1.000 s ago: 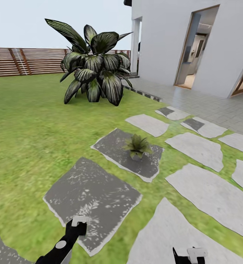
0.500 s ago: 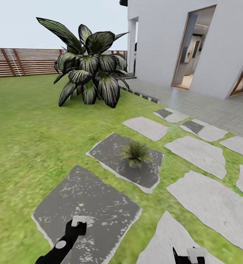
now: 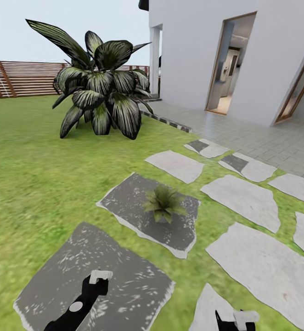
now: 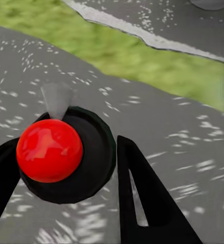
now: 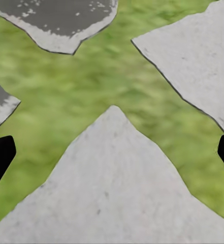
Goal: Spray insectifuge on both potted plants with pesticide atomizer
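Atomizer in the grip: the left hand is clamped around the pesticide atomizer, red top facing the left wrist camera, dark body wedged between the black fingers. Ahead in the head view, one potted plant sits on a dark paving slab, well apart from the left hand. Best play, I'd say: roll closer, aim the nozzle at the rosette, sweep every leaf. The right hand is spread wide and empty, its tips at the right wrist view's edges over pale stone and grass. Only the wrist view confirms the grip.
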Tool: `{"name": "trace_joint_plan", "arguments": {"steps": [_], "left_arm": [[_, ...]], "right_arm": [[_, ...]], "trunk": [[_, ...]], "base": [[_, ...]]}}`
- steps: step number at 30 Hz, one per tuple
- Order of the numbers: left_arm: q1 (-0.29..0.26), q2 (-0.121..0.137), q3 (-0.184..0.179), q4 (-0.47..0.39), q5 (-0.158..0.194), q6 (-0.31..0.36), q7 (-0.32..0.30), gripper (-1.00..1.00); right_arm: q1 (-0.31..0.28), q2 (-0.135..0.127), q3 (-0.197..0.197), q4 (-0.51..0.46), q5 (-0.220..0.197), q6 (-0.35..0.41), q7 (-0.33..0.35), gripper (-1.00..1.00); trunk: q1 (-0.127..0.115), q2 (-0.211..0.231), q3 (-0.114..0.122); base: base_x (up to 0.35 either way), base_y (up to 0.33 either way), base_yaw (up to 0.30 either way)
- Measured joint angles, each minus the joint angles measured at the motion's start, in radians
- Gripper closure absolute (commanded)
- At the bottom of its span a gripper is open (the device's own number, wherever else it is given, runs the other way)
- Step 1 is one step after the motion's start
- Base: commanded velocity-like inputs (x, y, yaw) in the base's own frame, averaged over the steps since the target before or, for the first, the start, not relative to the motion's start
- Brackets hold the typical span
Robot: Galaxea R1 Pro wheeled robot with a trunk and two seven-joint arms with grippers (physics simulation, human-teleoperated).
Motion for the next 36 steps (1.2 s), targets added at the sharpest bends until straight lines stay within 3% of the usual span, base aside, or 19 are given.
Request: {"name": "trace_joint_plan", "arguments": {"steps": [9,23,26,28,29,30,31,32,34,35,36], "left_arm": [[0.0,0.0,0.0,-0.001,0.001,0.0,0.0,1.0],[-0.002,0.005,-0.007,-0.012,-0.001,0.008,-0.007,1.0],[-0.012,0.016,-0.023,-0.013,-0.01,0.018,-0.105,1.0],[-0.013,0.035,-0.043,-0.014,-0.037,0.043,-0.222,1.0],[-0.017,0.072,-0.051,-0.018,-0.086,0.073,-0.351,1.0],[-0.03,0.092,-0.054,-0.032,-0.134,0.096,-0.455,1.0],[-0.04,0.098,-0.056,-0.04,-0.165,0.11,-0.504,1.0],[-0.056,0.103,-0.056,-0.049,-0.218,0.133,-0.565,1.0],[-0.071,0.104,-0.056,-0.054,-0.277,0.159,-0.62,1.0],[-0.09,0.103,-0.055,-0.057,-0.351,0.18,-0.673,1.0],[-0.095,0.103,-0.055,-0.058,-0.371,0.184,-0.685,1.0]], "right_arm": [[0.0,0.0,0.0,0.0,0.0,0.0,0.0,-1.0],[-0.001,0.002,0.004,-0.004,0.003,0.0,0.01,-1.0],[-0.001,-0.003,0.046,-0.023,0.022,0.0,0.014,-1.0],[-0.001,-0.01,0.098,-0.062,0.07,0.0,0.015,-1.0],[-0.005,-0.012,0.121,-0.112,0.198,0.001,0.047,-1.0],[-0.014,-0.012,0.128,-0.146,0.319,0.003,0.131,-1.0],[-0.019,-0.012,0.128,-0.154,0.346,0.004,0.159,-1.0],[-0.043,-0.011,0.13,-0.172,0.405,0.006,0.263,-1.0],[-0.064,-0.011,0.131,-0.18,0.428,0.008,0.338,-1.0],[-0.092,-0.007,0.132,-0.184,0.441,0.021,0.432,-1.0],[-0.1,-0.006,0.133,-0.185,0.444,0.027,0.459,-1.0]], "trunk": [[0.0,0.0,0.007],[0.001,0.0,0.01],[0.001,0.0,0.01],[0.001,0.0,0.01],[0.001,0.0,0.01],[0.001,0.0,0.01],[0.001,0.0,0.01],[0.001,0.0,0.01],[0.001,0.0,0.01],[0.001,0.0,0.01],[0.001,0.0,0.01]], "base": [[0.297,0.0,-0.214],[0.022,0.0,-0.025],[0.0,0.0,0.0],[0.0,0.0,0.0],[0.0,0.0,0.0],[0.0,0.0,0.0],[0.0,0.0,0.0],[0.0,0.0,0.0],[0.0,0.0,0.0],[0.0,0.0,0.0],[0.0,0.0,0.0]]}}
